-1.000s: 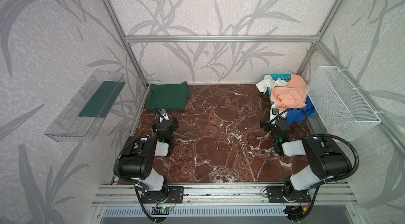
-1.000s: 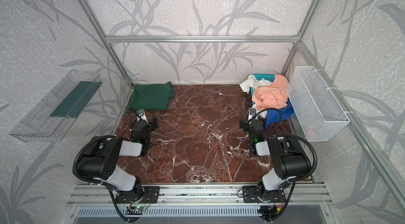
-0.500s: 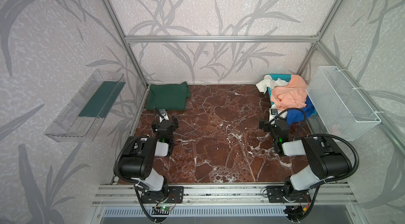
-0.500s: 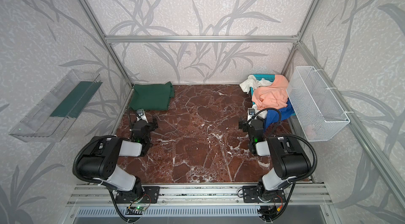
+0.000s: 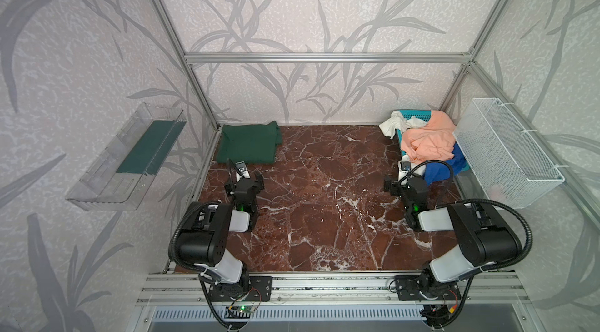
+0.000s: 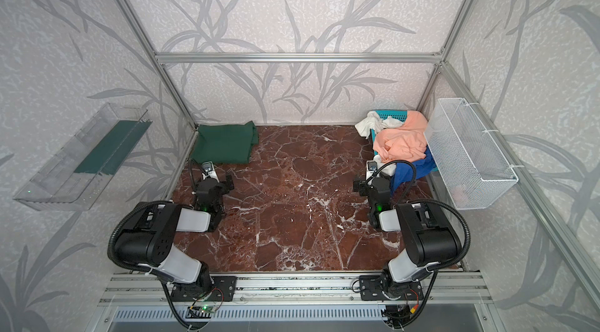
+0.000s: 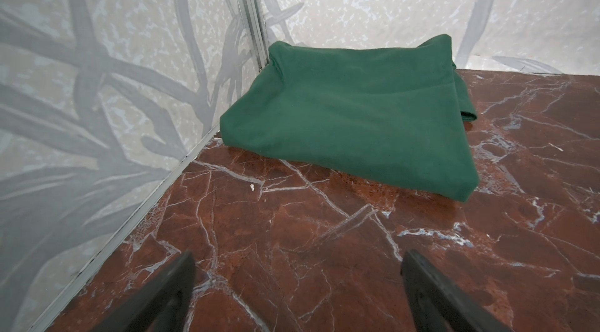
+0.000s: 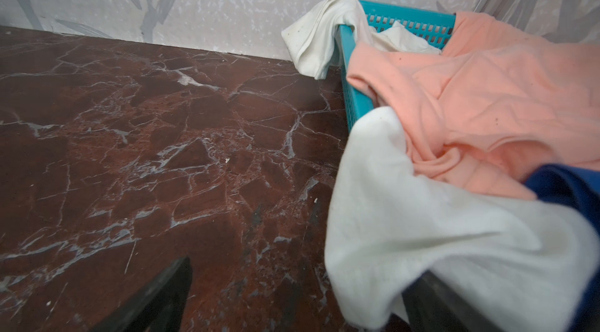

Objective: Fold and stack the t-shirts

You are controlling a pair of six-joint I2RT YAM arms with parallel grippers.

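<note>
A dark green t-shirt [image 5: 248, 147] [image 6: 224, 143] lies folded in the back left corner, ahead of my left gripper [image 7: 298, 259]. That gripper [image 5: 244, 182] is open and empty above the marble floor. At the back right, a teal basket [image 5: 417, 116] [image 8: 357, 96] holds a crumpled peach t-shirt [image 5: 428, 140] [image 8: 470, 103], a blue t-shirt [image 5: 444, 168] [image 8: 568, 191] and a white t-shirt [image 5: 397, 122] [image 8: 324, 32] draped over its rim. My right gripper [image 8: 305, 272] [image 5: 406, 184] is open beside the basket. A white cloth flap [image 8: 422, 233] hangs over one of its fingers.
A white wire-mesh basket [image 5: 506, 152] hangs on the right wall above the teal one. A clear plastic tray [image 5: 126, 158] is fixed to the left wall. Aluminium frame posts stand in the back corners. Brown marble floor [image 5: 324, 200] stretches between the arms.
</note>
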